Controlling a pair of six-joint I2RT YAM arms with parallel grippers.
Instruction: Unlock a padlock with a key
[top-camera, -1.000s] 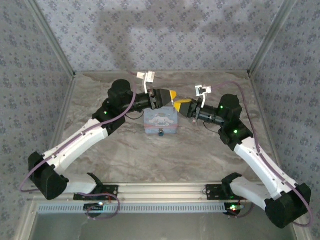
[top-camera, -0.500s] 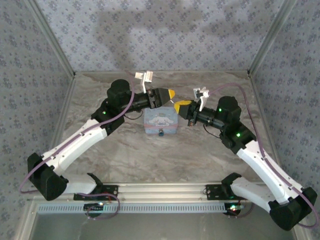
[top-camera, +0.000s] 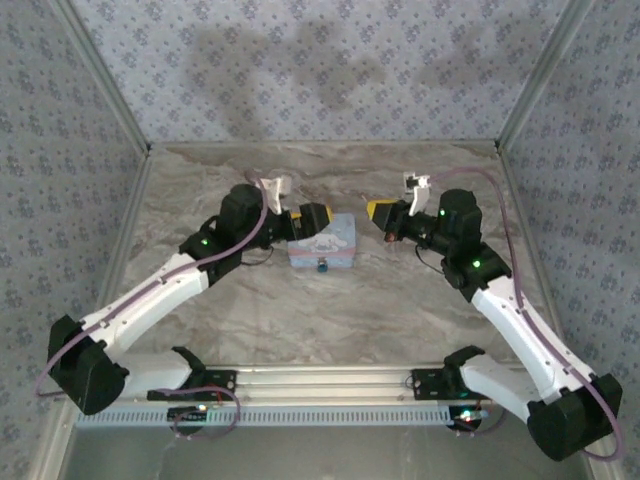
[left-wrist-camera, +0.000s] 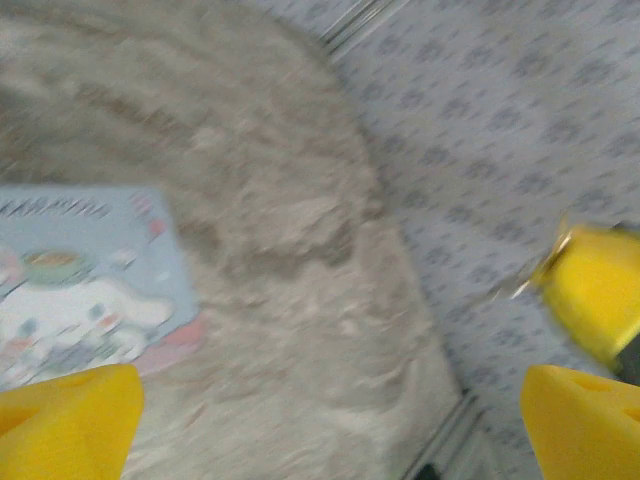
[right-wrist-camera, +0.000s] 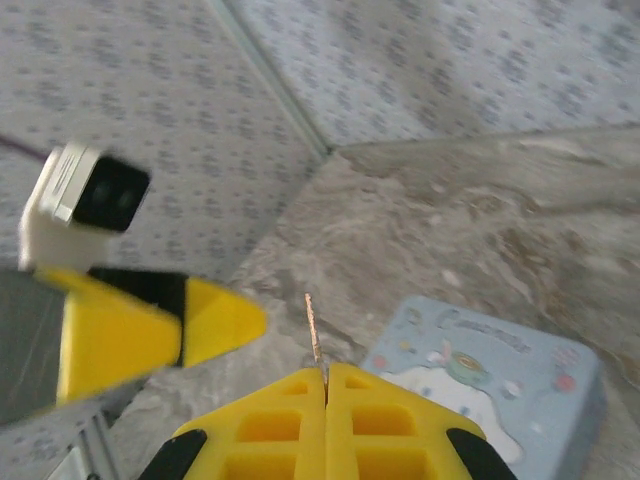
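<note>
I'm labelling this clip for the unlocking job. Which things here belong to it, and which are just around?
Job:
padlock, small and dark
key, a thin sliver in the right gripper, jaws shut
left gripper, jaws open

Just around:
light-blue cartoon tin, the padlock at its near side
marbled table

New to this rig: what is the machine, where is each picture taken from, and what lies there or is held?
Two robot arms, each ending in a two-finger gripper. One picture looks down from above and behind them; the other two look out from each wrist. On the marble-patterned table lies a light-blue cartoon tin with a tiny dark padlock at its near edge. The left gripper is open and empty. The right gripper is shut on a thin metal key.
</note>
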